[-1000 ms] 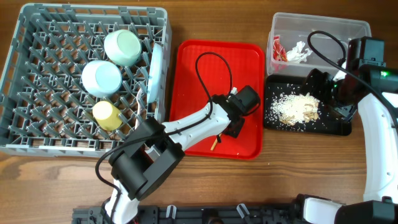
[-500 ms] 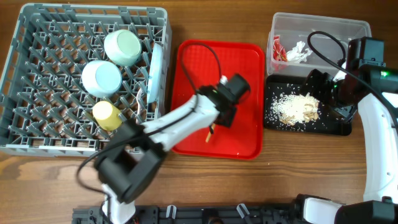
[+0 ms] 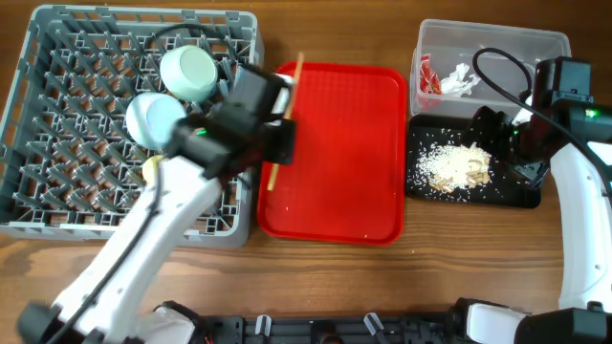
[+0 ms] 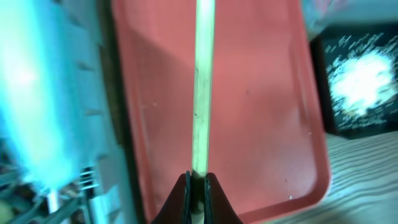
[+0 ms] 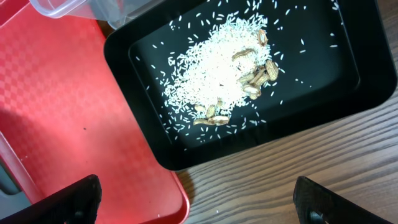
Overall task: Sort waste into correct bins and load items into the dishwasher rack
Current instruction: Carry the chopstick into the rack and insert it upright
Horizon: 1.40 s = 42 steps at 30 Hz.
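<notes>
left fingers point(image 4: 180, 204) clamped on chopstick point(image 4: 203, 93) | above red tray point(image 3: 344, 143) edge, beside rack point(image 3: 57, 143) | right fingers point(image 5: 69, 200) apart, above black tray point(image 5: 373, 68) with rice point(image 5: 217, 68)

The chopstick point(image 4: 202, 87) is seen to be pale, matt wood, faintly speckled. The red tray point(image 5: 56, 93) is moulded plastic, finely patterned, with a dull sheen. The black tray point(image 5: 336, 74) is smooth, slightly glossy plastic, and the tub point(image 3: 497, 43) is clear plastic. The rack point(image 3: 86, 227) is matt grey plastic. A satin wood grain is shown by the counter point(image 5: 298, 162).
</notes>
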Each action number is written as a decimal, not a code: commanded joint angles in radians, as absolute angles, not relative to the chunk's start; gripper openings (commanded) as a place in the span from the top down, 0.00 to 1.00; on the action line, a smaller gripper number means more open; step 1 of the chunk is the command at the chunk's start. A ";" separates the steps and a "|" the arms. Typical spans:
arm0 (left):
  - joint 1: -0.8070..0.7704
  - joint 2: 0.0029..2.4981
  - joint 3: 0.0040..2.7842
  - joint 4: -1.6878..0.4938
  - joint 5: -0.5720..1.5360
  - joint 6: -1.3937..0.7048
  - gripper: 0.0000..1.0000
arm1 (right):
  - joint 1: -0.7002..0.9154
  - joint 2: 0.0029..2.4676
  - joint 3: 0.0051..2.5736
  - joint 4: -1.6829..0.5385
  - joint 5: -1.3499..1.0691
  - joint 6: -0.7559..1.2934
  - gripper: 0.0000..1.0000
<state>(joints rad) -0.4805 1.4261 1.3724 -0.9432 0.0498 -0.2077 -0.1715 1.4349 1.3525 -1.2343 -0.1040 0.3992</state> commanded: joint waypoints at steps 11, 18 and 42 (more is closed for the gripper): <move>-0.220 1.364 1.388 -1.054 -0.086 0.023 0.96 | -0.172 1.422 1.364 -1.243 -0.104 0.392 0.00; -0.153 1.429 1.386 -1.051 -0.084 0.023 0.96 | -0.172 1.422 1.364 -1.243 -0.104 0.392 0.00; -0.082 1.702 1.386 -0.999 -0.106 0.022 0.96 | -0.172 1.422 1.364 -1.243 -0.104 0.392 0.00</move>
<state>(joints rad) -0.1070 1.6917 1.3773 -1.0023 -0.0872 0.0067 -0.1715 1.4349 1.3525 -1.2419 -0.1040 0.3996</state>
